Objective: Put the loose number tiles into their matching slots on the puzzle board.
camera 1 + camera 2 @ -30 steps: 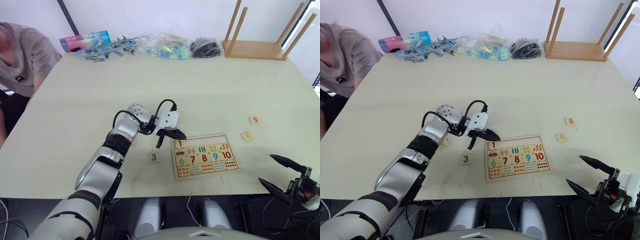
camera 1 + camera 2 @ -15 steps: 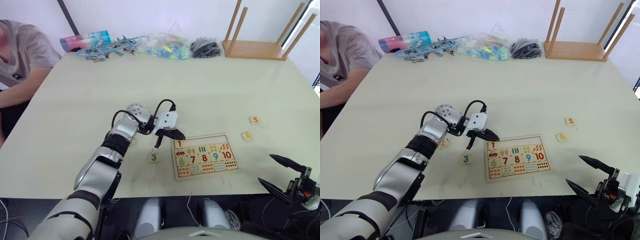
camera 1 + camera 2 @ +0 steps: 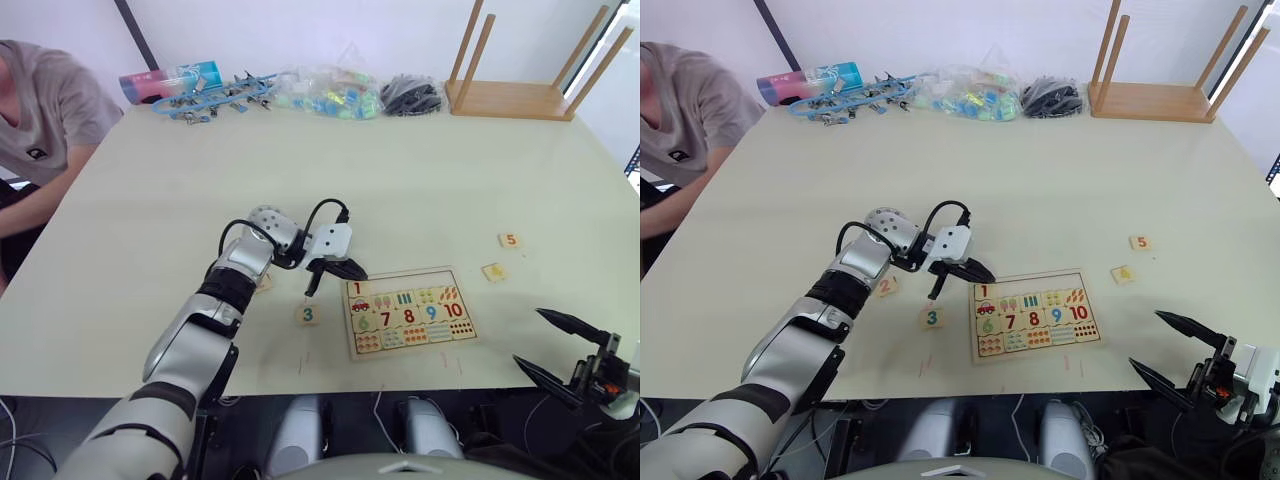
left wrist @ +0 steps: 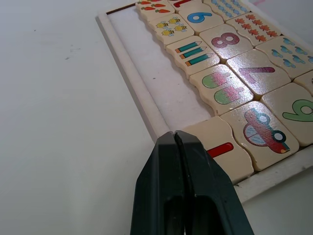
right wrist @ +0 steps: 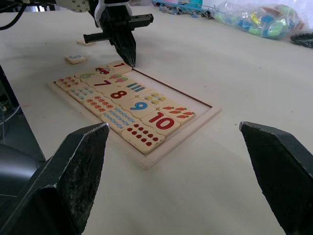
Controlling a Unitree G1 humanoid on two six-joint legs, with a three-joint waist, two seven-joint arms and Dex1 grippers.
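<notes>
- On the bench, near its front edge, lies the puzzle board [image 3: 410, 312], flat and pale, with digits 6 to 10 already seated in its lower rows.
- Tile 1 [image 4: 226, 152] sits in the leftmost slot of the top row; the remaining slots [image 4: 164, 88] of that row to its right are bare wood.
- My left tool [image 3: 329, 276] hangs at the board's far-left corner, its two black fingers pressed together with nothing between them, tips just by tile 1.
- My right tool [image 3: 1171, 348] waits off the bench's near edge at the right, spread wide and empty, well apart from the board.
- Tile 3 [image 3: 308, 314] lies face up just left of the board, near my left tool.
- Another tile [image 3: 885, 285] lies farther left, beside my left forearm; its digit looks like a 2, though I cannot be sure.
- Tiles 4 [image 3: 493, 271] and 5 [image 3: 510, 240] rest right of the board, 5 the farther.
- I judge these tiles light, stiff and thin, smooth-faced and apt to skate on the bench if nudged.
- Lying flat, they offer little height, so I would pinch across two opposite edges, fingertips low against the bench.
- Wooden and hard, they should bear a firm squeeze, but each must go down level to drop into its slot.
</notes>
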